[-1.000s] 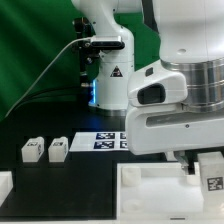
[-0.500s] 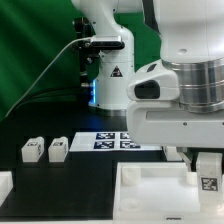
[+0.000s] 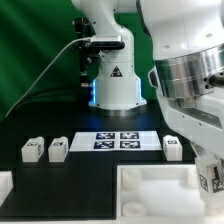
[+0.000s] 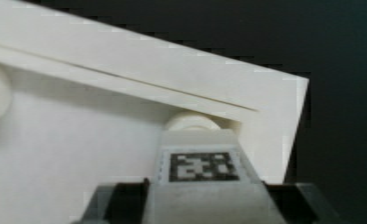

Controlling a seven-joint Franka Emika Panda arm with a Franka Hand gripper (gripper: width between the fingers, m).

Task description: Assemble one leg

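My gripper (image 3: 209, 172) is shut on a white leg block with a black-and-white tag (image 3: 211, 181), at the exterior view's right, held over the near right corner of the large white panel (image 3: 150, 190). In the wrist view the held leg (image 4: 205, 165) sits between my dark fingers (image 4: 118, 203), its end at the round corner boss (image 4: 196, 124) of the panel (image 4: 91, 140). Three more legs lie on the black table: two at the left (image 3: 32, 150) (image 3: 57, 149) and one at the right (image 3: 172, 148).
The marker board (image 3: 115, 141) lies flat behind the panel in front of the arm's base (image 3: 112, 85). A white piece (image 3: 5, 185) sits at the exterior view's lower left edge.
The arm has swung toward the exterior view's right and rotated, uncovering the marker board and the right leg. The held leg stays near the panel's right corner, slightly lower.
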